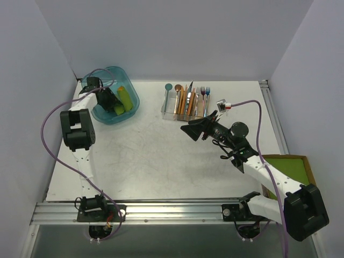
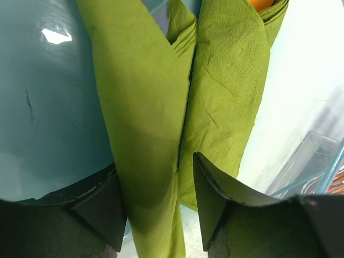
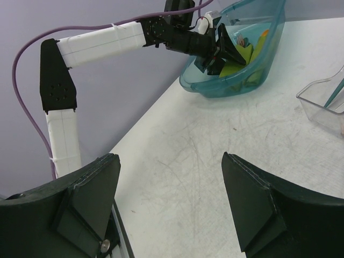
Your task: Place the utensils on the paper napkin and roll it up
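Two rolled lime-green paper napkins [image 2: 145,107] lie side by side in a teal bowl [image 1: 130,91] at the back left. An orange tip [image 2: 263,4] pokes out of the right roll [image 2: 226,97]. My left gripper [image 2: 156,166] is inside the bowl, open, its fingers on either side of the left roll, with a gap on the right side. My right gripper [image 1: 189,130] is open and empty above the bare table, right of centre. No flat single napkin shows, and no loose fork or spoon.
A clear plastic caddy [image 1: 185,110] holding several coloured cutlery pieces stands at the back centre, just behind my right gripper. A cardboard-rimmed stack of green sheets [image 1: 290,167] sits at the table's right edge. Grey walls close in the table on three sides.
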`<action>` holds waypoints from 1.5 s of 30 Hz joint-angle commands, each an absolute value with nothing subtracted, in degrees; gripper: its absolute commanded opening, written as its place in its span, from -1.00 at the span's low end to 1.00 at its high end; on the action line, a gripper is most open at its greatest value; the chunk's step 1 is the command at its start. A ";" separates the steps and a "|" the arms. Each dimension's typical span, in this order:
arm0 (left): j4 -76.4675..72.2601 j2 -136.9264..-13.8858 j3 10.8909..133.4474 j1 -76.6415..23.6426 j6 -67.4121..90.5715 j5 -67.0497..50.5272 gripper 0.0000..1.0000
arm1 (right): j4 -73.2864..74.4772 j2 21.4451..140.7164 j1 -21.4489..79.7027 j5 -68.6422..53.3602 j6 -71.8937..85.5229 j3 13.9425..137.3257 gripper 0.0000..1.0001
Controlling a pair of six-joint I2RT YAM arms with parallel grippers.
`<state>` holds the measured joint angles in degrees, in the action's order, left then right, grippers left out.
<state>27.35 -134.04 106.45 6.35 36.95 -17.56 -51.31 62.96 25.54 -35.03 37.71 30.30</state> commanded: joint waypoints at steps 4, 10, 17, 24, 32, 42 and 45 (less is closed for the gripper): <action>38.14 -137.81 106.52 6.06 34.89 -13.01 0.15 | -55.64 62.05 25.23 -36.74 37.97 29.97 0.55; 41.39 -136.59 106.88 6.50 32.79 -10.72 0.32 | -55.55 62.23 25.31 -36.65 37.79 29.88 0.55; 44.12 -134.56 107.75 6.59 30.94 -7.65 0.58 | -55.46 62.84 25.31 -36.74 37.53 29.97 0.55; 46.13 -131.49 111.35 6.77 28.74 -5.28 0.73 | -55.90 62.93 25.31 -37.00 37.26 29.53 0.57; 46.68 -122.54 106.37 6.33 27.60 -1.23 0.88 | -50.82 64.60 25.31 -35.51 35.51 31.98 0.63; 40.59 -103.63 96.85 5.98 26.37 -4.57 0.88 | -44.22 61.17 25.75 -28.48 30.33 33.83 0.79; 40.61 -98.37 93.97 5.27 24.96 -5.18 0.87 | -40.70 60.82 25.84 -25.67 28.57 35.06 0.79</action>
